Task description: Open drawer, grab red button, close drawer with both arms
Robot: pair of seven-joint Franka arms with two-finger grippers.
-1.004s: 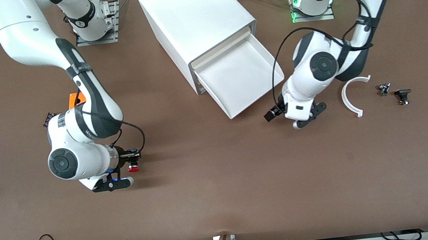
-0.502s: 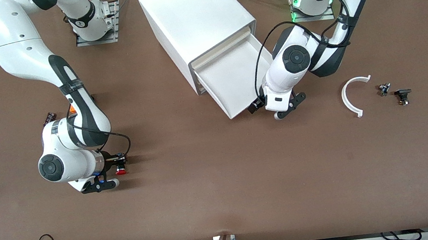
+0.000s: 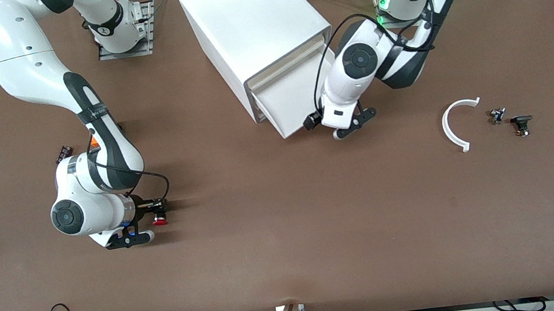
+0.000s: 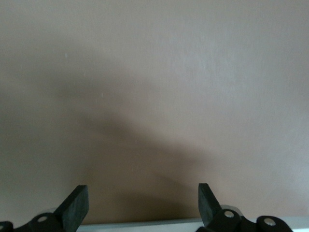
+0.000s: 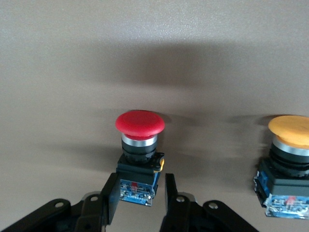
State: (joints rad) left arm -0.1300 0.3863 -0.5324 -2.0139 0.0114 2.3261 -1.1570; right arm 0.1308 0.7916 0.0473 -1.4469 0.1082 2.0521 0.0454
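Note:
The red-capped button (image 3: 159,221) is at my right gripper (image 3: 155,214), low over the table toward the right arm's end. In the right wrist view its black body (image 5: 140,169) sits between the fingers of the right gripper (image 5: 142,176). One finger lies against it and a thin gap shows at the other. My left gripper (image 3: 329,126) is at the front of the white drawer (image 3: 291,102), which stands partly out of the white cabinet (image 3: 254,24). In the left wrist view the left gripper (image 4: 143,205) is wide open and empty, over the drawer's white edge (image 4: 145,225).
An orange-yellow capped button (image 5: 289,133) stands beside the red one; the front view hides it. An orange box (image 3: 93,142) and a small dark part (image 3: 64,151) lie by the right arm. A white arc (image 3: 457,123) and two small dark parts (image 3: 496,116) lie toward the left arm's end.
My left gripper moved toward the cabinet and the drawer slid further in. My right gripper carried the button toward the right arm's end, then stayed still.

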